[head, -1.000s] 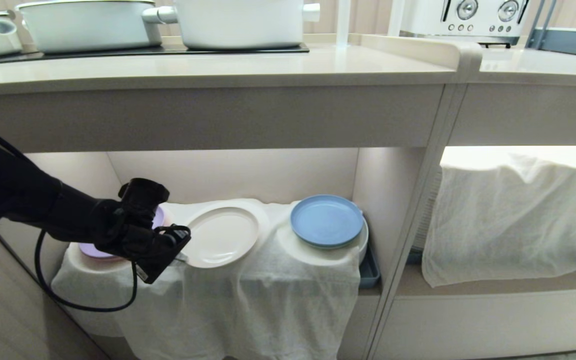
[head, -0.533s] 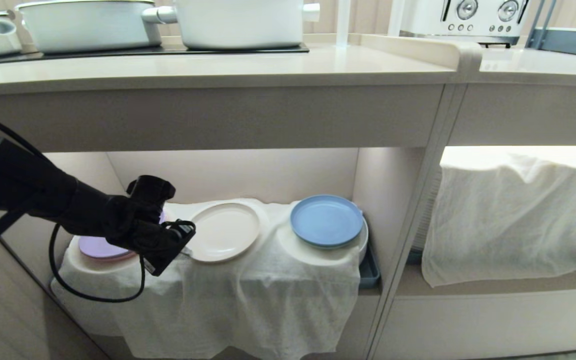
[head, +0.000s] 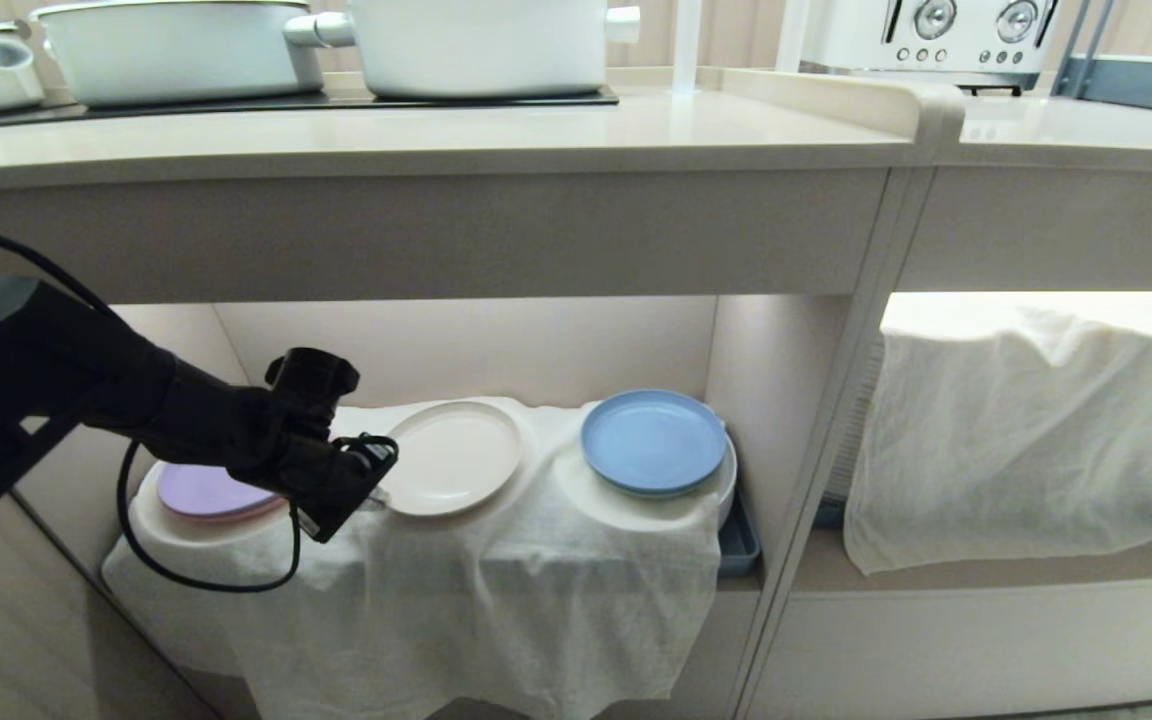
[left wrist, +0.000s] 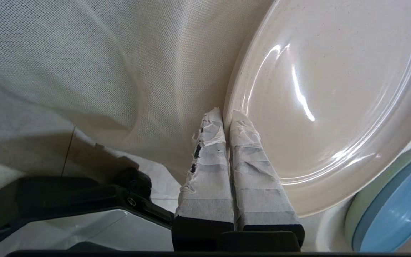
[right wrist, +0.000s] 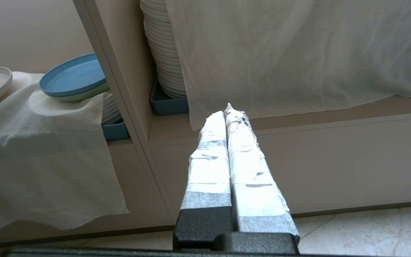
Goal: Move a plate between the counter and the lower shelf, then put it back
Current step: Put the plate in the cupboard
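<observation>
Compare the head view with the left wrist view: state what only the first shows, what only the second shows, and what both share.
Only the head view shows the counter with its white pots, the toaster, the lilac plate, the left arm and the draped right-hand cubby. Only the left wrist view shows the left gripper with its taped fingers shut on the rim of the cream plate. Both show that plate, the blue plate and the white cloth on the lower shelf.

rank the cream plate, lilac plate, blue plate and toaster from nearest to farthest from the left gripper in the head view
1. The cream plate: its rim is clamped in the left gripper.
2. The lilac plate, just to the gripper's left.
3. The blue plate, right end of the cubby.
4. The toaster, up on the far-right worktop.
</observation>
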Tool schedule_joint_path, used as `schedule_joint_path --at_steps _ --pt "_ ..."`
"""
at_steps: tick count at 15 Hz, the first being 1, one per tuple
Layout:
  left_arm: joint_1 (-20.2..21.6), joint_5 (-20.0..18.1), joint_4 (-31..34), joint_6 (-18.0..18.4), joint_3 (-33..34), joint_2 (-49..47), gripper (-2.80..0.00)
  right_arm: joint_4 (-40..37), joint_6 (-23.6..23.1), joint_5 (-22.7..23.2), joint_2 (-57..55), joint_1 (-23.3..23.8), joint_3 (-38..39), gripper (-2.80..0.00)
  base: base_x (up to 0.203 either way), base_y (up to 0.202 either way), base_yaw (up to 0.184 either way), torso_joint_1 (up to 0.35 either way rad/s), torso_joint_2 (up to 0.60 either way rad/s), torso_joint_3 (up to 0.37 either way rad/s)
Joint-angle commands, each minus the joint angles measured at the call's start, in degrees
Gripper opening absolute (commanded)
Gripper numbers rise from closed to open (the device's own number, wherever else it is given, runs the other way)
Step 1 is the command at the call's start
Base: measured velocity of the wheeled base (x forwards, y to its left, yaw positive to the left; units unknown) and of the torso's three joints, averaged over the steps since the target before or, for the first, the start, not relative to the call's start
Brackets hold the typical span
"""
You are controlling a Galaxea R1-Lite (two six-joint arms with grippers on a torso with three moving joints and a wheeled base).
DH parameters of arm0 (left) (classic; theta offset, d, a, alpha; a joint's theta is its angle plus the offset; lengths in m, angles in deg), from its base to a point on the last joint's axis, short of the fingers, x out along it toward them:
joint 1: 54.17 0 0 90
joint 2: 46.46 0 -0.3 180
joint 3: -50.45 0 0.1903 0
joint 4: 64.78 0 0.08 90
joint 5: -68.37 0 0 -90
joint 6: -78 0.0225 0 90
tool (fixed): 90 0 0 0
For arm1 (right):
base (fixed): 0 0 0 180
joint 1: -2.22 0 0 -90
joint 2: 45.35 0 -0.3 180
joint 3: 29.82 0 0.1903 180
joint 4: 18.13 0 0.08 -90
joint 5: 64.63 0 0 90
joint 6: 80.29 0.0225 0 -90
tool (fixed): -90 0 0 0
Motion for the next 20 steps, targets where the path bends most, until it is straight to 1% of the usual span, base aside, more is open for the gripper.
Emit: schedule_joint_path --at_steps 1,11,16,20 --pt "-0.09 0.04 0.01 -0.33 -0.18 -0.27 -2.80 0.07 0.03 -0.02 -0.07 -0.09 0.00 -2.80 0.000 0.000 0.000 0.000 0.00 0.000" --pt "-0.20 0.30 0.04 0.11 -0.83 -1.27 -2.80 -0.02 0.03 -0.02 -0.07 -0.02 0.00 -2.80 0.000 0.000 0.000 0.000 0.00 0.000" --pt "-0.79 2.23 0.09 0.11 -1.18 -1.89 -2.80 0.07 0.03 -0.02 -0.07 -0.02 0.00 -2.80 0.000 0.000 0.000 0.000 0.00 0.000" --pt "-0.88 2.23 0.09 0.03 -1.18 -1.89 -2.80 0.07 0.03 -0.02 -0.07 -0.02 0.00 -2.80 0.000 0.000 0.000 0.000 0.00 0.000"
